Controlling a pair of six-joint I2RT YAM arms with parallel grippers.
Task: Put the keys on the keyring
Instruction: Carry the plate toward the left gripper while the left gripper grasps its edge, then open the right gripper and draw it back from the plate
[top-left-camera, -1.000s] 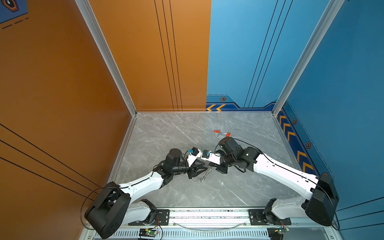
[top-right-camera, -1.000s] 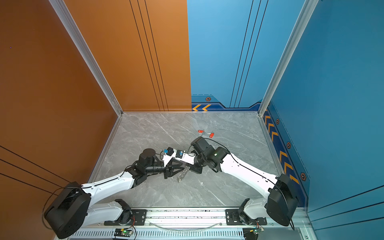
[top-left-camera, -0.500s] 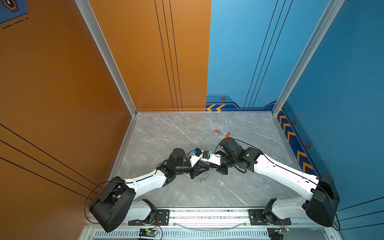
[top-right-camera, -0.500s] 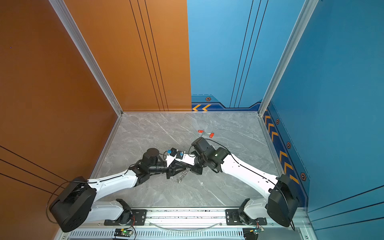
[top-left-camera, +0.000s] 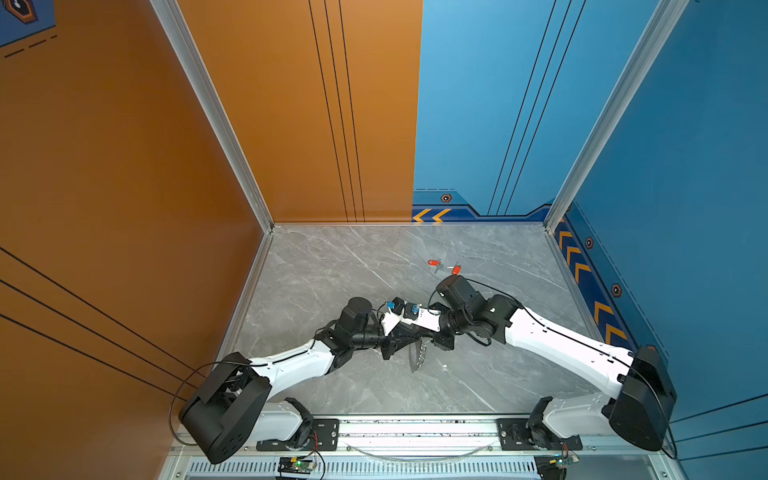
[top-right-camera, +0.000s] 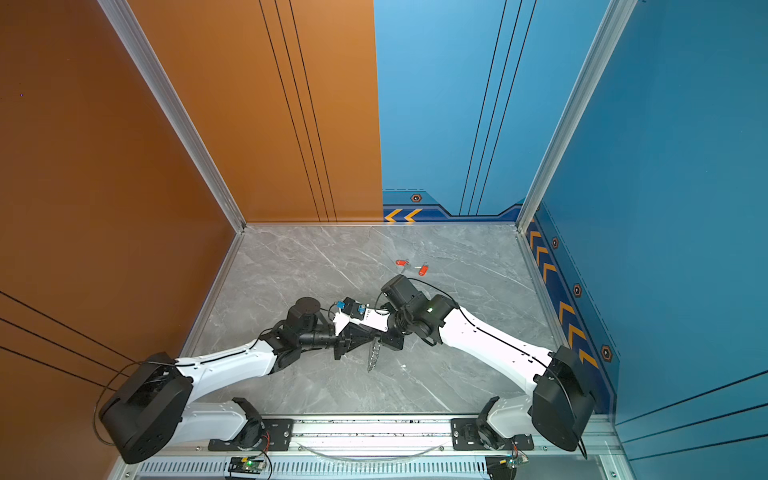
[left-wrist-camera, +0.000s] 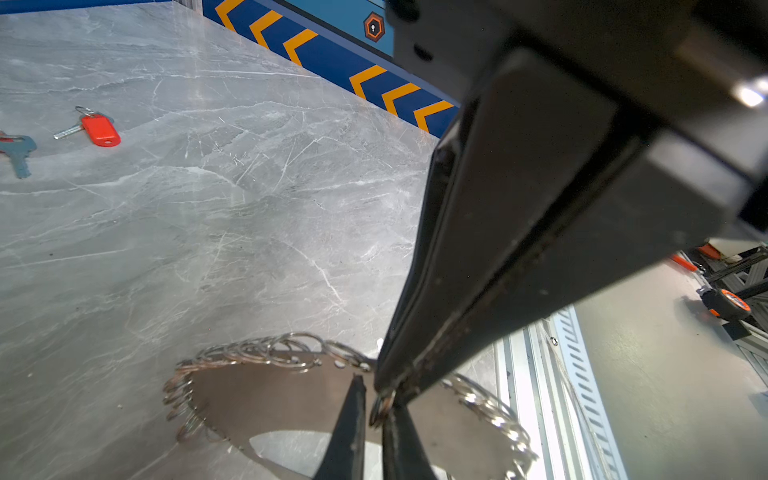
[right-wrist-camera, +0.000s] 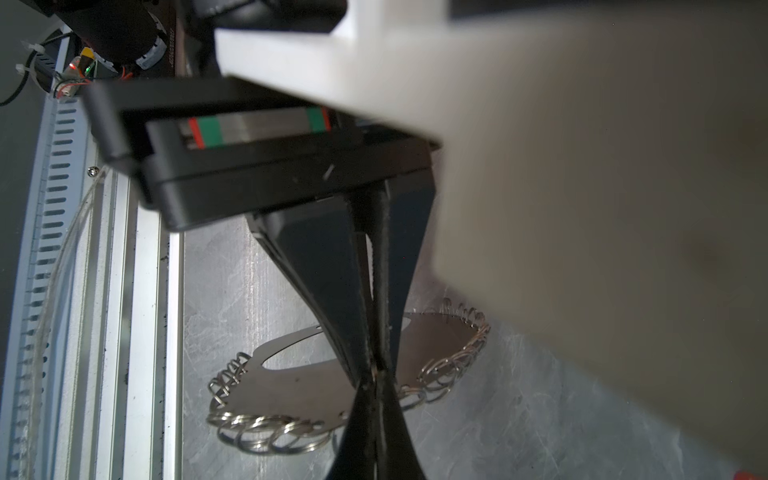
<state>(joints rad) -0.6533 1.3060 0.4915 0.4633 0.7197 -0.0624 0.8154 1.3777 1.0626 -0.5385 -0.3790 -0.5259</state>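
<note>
Left claw (left-wrist-camera: 374, 401) and right claw (right-wrist-camera: 375, 382) both clamp the keyring (left-wrist-camera: 266, 399), tip to tip. Two keys (top-left-camera: 433, 262) lie farther back, untouched.

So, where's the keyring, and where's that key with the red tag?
keyring (left-wrist-camera: 270, 395): left wrist view, on its flat band.
key with the red tag (left-wrist-camera: 101, 130): left wrist view, on the red tag.

Grey marbled worktop (top-left-camera: 332, 270), faintly scratched. Two red-tagged keys (top-left-camera: 433, 262) lay flat on it toward the far side, just beside each other.
</note>
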